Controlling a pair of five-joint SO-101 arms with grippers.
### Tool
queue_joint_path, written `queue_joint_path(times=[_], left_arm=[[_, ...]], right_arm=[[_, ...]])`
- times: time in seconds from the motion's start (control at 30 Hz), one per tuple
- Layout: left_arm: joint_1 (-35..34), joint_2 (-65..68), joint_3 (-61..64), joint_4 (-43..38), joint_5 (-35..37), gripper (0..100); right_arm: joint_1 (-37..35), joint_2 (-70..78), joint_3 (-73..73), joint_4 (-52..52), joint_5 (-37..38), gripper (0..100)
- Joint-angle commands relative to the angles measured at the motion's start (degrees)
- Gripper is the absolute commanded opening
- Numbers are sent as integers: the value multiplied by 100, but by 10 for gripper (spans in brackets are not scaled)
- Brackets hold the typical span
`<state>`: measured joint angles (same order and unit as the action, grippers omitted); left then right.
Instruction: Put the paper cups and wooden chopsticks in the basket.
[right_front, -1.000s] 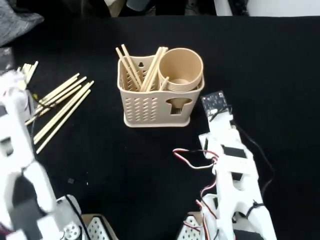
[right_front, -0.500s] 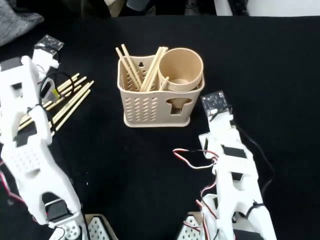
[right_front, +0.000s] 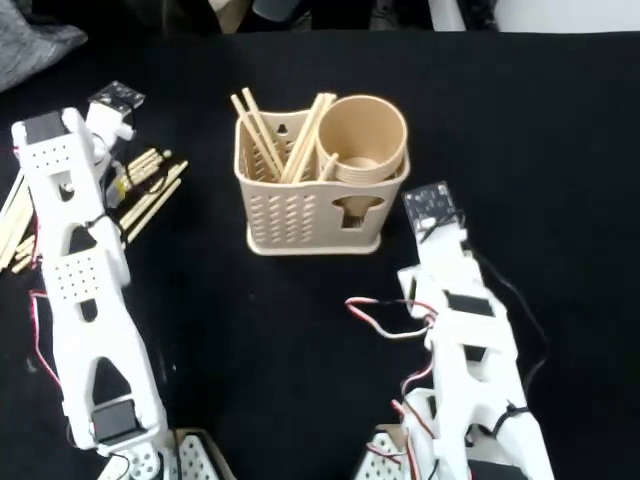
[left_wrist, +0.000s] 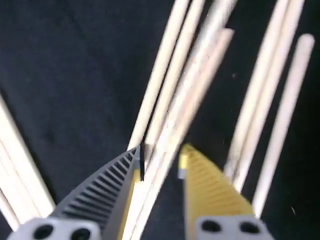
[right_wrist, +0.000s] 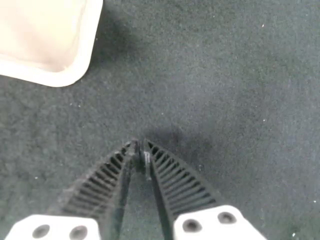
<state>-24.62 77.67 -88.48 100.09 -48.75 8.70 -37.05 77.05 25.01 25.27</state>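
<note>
A beige slotted basket (right_front: 300, 215) stands mid-table with stacked paper cups (right_front: 362, 135) in its right half and several wooden chopsticks (right_front: 290, 135) upright in its left half. Loose chopsticks (right_front: 152, 182) lie on the black cloth to its left, and more loose chopsticks (right_front: 14, 228) lie by the left edge. My left gripper (left_wrist: 161, 157) is open low over this pile, with a couple of chopsticks (left_wrist: 175, 115) running between its fingers. My right gripper (right_wrist: 139, 147) is shut on nothing, just above the cloth by the basket's corner (right_wrist: 55, 45).
The left arm (right_front: 75, 270) stretches along the table's left side and covers part of the loose pile. The right arm (right_front: 455, 310) lies right of the basket, with red and white wires (right_front: 385, 320) beside it. Grey cloth (right_front: 35, 45) sits at the far left corner.
The left arm has swung in from the left edge and reached forward, bringing its gripper down over the loose chopsticks. The right arm and the basket have not moved.
</note>
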Motion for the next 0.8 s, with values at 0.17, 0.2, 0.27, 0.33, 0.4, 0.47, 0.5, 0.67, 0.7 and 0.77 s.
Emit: queue_joint_path(times=[0.17,0.2,0.27,0.33,0.4,0.47,0.5,0.67,0.7,0.77], left_arm=[[154,457,-681,70,-26,31],[154,457,-690,70,-26,29],[154,440,-699,70,0,29],[163,308,-690,79,325,29],[163,97,-681,88,853,29],[207,-167,-681,88,1363,29],[242,-316,-673,97,1609,29],[532,-1090,-295,97,2866,28],[585,-1292,-84,97,3130,28],[716,-1767,514,97,3604,28]], right_arm=[[70,-145,-40,-70,53,12],[70,-145,-40,-70,53,12],[70,-145,-40,-70,53,12],[70,-145,-40,-70,53,12],[70,-145,-40,-70,53,12],[70,-145,-40,-70,53,12],[70,-145,-40,-70,53,12],[70,-145,-40,-70,53,12],[70,-145,-40,-70,53,12],[70,-145,-40,-70,53,12]])
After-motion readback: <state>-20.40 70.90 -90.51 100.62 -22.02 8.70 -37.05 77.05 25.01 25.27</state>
